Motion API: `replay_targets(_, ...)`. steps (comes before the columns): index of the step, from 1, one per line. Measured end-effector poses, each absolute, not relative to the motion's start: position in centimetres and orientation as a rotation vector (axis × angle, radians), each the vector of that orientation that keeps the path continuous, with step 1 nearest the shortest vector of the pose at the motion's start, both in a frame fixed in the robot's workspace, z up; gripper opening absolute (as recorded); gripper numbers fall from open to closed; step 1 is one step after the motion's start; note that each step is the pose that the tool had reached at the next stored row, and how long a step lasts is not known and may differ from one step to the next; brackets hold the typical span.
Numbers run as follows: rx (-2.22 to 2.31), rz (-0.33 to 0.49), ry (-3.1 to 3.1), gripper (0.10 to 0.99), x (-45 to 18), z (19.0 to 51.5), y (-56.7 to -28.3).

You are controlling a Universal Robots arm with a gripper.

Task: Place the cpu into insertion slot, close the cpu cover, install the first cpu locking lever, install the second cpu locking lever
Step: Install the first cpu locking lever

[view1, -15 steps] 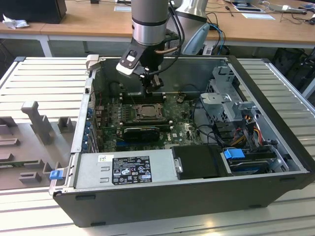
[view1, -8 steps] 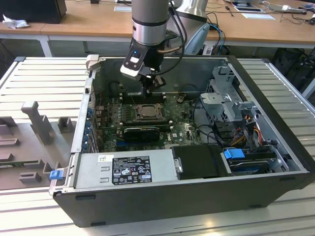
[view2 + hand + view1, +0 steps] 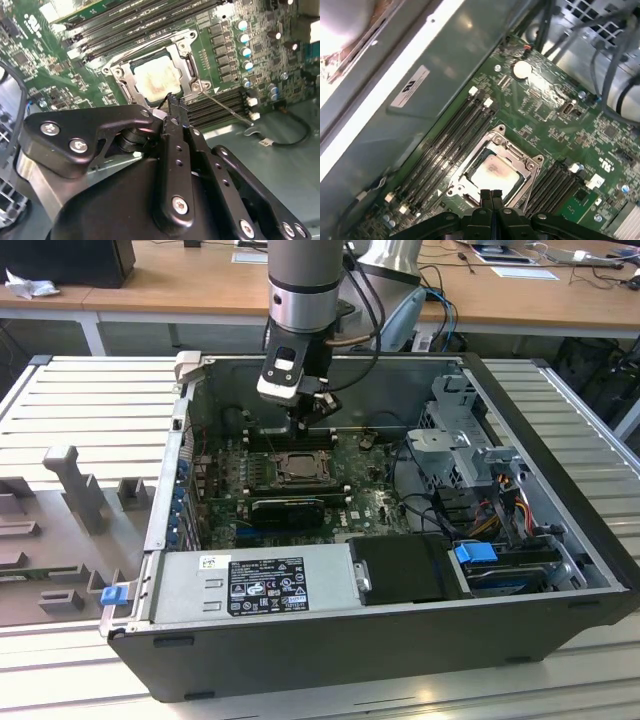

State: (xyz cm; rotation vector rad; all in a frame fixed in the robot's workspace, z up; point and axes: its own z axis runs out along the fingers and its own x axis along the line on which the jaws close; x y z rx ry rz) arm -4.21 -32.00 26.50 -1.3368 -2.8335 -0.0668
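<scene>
Gripper (image 3: pixel 490 194) fingers pressed together, nothing clamped. Tips hang at edge of cpu cover (image 3: pixel 532 165); contact with it unclear. Cpu (image 3: pixel 492 174) seated in insertion slot (image 3: pixel 298 468), mid-board in open computer case (image 3: pixel 400 645), pale top showing through cover window. Thin locking lever (image 3: pixel 226 106) juts sideways from socket corner. Socket edge below fingertips hidden by gripper body.

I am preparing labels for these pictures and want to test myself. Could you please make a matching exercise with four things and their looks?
1 cpu
2 cpu cover
3 gripper
4 memory slots

A black, fingertips together
B pale silvery square
C long, dark, in parallel rows
D silvery frame around the cpu

Pairs: 1-B; 2-D; 3-A; 4-C
</scene>
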Motion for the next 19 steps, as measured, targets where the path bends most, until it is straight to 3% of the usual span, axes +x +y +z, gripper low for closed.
replay_targets(19,-0.771,-0.063,-3.029,0.106,-4.21,26.50,-32.00)
